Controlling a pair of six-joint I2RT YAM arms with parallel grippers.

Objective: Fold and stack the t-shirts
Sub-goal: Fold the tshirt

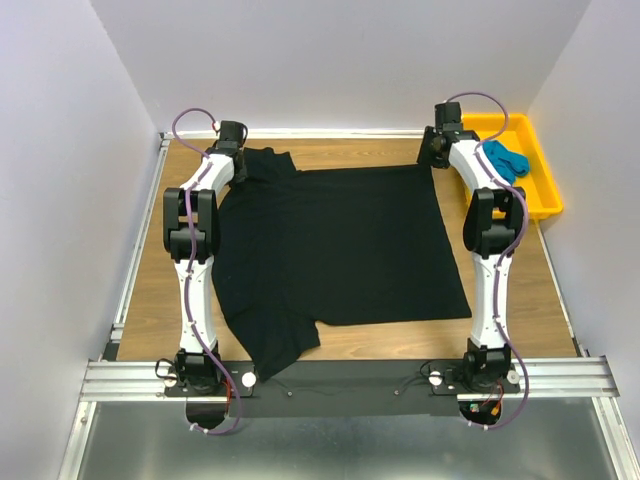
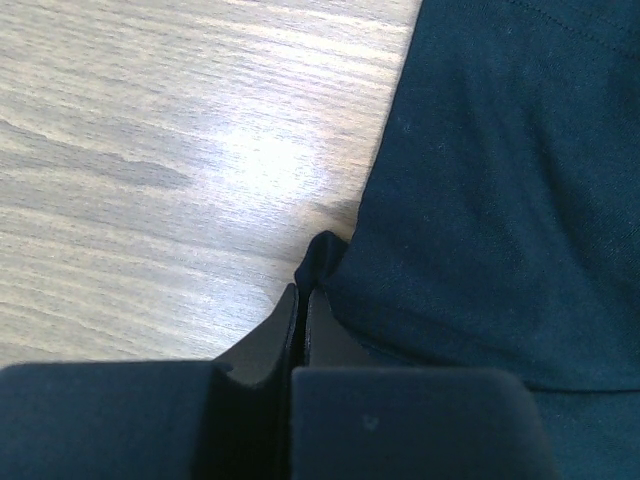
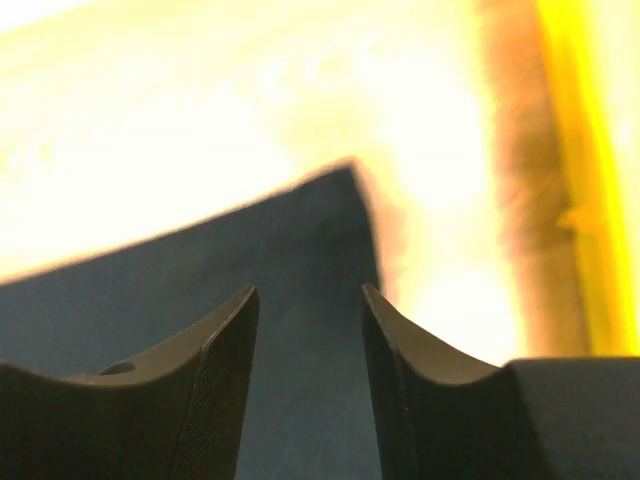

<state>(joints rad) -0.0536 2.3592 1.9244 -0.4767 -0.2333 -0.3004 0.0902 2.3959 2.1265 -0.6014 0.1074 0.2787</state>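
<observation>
A large black t-shirt (image 1: 340, 250) lies spread flat on the wooden table, one sleeve at the far left and one at the near left. My left gripper (image 1: 243, 152) is at the shirt's far left corner. In the left wrist view the left gripper (image 2: 303, 290) is shut on a small pinch of the black t-shirt (image 2: 500, 180) at its edge. My right gripper (image 1: 433, 152) is at the far right corner. In the right wrist view the right gripper (image 3: 310, 295) stands open, its jaws above the black t-shirt (image 3: 330, 210), its corner ahead of the fingertips. A teal-blue t-shirt (image 1: 505, 160) lies crumpled in the tray.
The yellow plastic tray (image 1: 545, 195) sits at the far right of the table, close to the right arm; its edge (image 3: 580, 150) shows blurred in the right wrist view. White walls enclose the table on three sides. A metal rail (image 1: 340, 378) carries both arm bases at the near edge.
</observation>
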